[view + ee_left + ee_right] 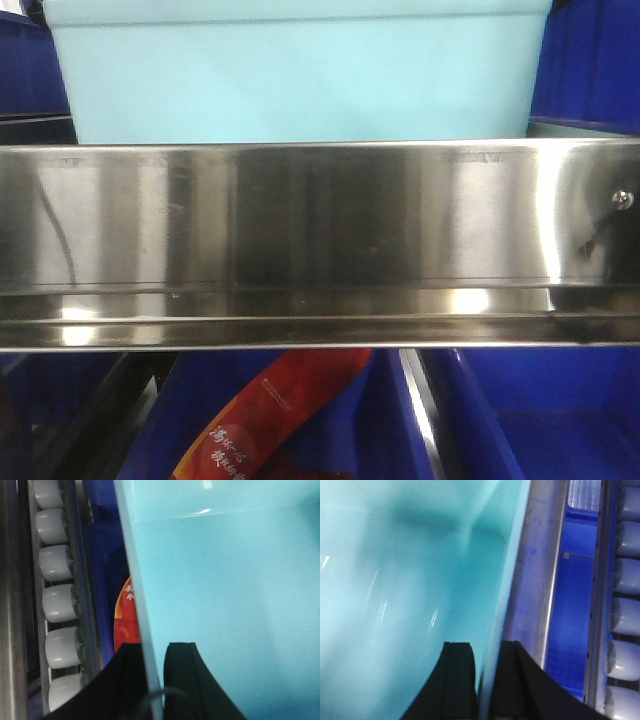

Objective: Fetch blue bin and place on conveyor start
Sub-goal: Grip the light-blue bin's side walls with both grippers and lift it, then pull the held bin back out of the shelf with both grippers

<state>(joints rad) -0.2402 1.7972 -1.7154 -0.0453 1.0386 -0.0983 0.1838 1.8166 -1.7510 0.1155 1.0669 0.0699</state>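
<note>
fetching step, it seems: the blue bin [300, 80] sits at the top of the front view, behind the steel shelf rail [320, 230]; left gripper [152, 652] and right gripper [487, 652] each clamp a side wall, one finger inside, one outside; next move probably needs an even lift over the rail, both arms together.

left gripper [155, 652]: two black fingers [192, 680] straddle a side wall of the blue bin [225, 595], one inside, one outside, jaws clamped against it. right gripper [484, 650]: same pose, jaws pinching another wall of the bin.
</note>
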